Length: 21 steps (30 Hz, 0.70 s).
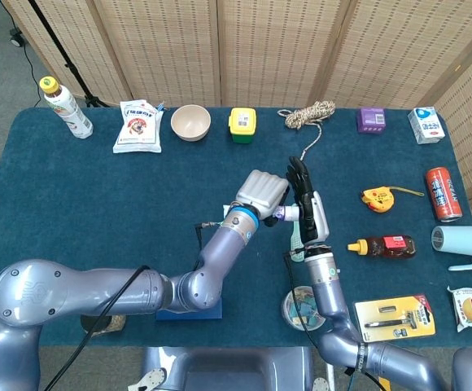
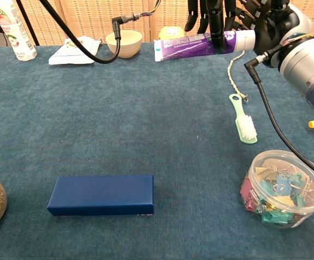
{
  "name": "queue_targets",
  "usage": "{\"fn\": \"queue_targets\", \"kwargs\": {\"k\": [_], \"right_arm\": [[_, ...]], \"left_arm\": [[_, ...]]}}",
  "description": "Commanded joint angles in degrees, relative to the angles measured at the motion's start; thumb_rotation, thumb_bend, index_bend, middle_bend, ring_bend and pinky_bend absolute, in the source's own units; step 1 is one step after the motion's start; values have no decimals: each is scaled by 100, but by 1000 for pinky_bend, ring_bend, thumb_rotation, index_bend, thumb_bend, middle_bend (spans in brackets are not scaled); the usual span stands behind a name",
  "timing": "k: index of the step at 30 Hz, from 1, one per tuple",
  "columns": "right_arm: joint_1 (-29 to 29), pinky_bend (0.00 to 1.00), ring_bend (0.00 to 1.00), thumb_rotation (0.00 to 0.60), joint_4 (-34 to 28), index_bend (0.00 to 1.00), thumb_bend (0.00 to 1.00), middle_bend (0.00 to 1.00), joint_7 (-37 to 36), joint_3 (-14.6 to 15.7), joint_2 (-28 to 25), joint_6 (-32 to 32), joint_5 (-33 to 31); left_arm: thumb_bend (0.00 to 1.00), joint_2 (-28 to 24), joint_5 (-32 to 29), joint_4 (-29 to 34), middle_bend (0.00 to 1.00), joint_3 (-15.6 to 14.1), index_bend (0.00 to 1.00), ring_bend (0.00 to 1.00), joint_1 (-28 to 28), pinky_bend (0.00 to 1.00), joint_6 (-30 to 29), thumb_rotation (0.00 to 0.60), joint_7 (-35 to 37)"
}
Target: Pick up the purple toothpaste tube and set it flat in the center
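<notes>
The purple toothpaste tube [image 2: 197, 44] hangs level above the far middle of the table, white cap pointing right. My left hand [image 1: 262, 194] grips it from above, and its dark fingers [image 2: 216, 24] cross the tube near the cap. My right hand [image 1: 307, 205] stands just right of it with fingers stretched out, and the cap end lies against its palm [image 2: 269, 24]. In the head view only a small purple piece of the tube [image 1: 278, 213] shows between the two hands.
A green brush [image 2: 244, 121] and a rope end [image 2: 233, 67] lie under the right hand. A tub of binder clips [image 2: 284, 187] sits at the near right, a blue box [image 2: 102, 194] at the near left. A bowl [image 2: 123, 42] stands at the back.
</notes>
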State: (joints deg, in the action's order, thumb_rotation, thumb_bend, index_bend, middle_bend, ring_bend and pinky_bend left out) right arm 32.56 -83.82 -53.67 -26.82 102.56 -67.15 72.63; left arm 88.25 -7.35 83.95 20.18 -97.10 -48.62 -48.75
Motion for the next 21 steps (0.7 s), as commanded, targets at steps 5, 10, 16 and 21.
{"fn": "queue_targets", "kwargs": {"k": [5, 10, 16, 21], "right_arm": [[18, 0, 0, 72, -1, 0, 0, 0, -44, 11, -4, -2, 16], [25, 0, 0, 73, -5, 0, 0, 0, -144, 20, -6, 11, 23], [17, 0, 0, 72, -42, 0, 0, 0, -328, 18, -19, 28, 26], [22, 0, 0, 72, -73, 0, 0, 0, -449, 10, -30, 40, 36]], "left_arm": [[797, 13, -21, 4, 599, 21, 628, 615, -27, 682, 5, 600, 16], [797, 34, 28, -5, 599, 30, 628, 615, -26, 682, -21, 600, 57], [797, 72, 138, -5, 599, 37, 628, 614, -12, 682, -52, 600, 117], [796, 113, 241, 1, 599, 68, 628, 613, 3, 682, -100, 600, 193]]}}
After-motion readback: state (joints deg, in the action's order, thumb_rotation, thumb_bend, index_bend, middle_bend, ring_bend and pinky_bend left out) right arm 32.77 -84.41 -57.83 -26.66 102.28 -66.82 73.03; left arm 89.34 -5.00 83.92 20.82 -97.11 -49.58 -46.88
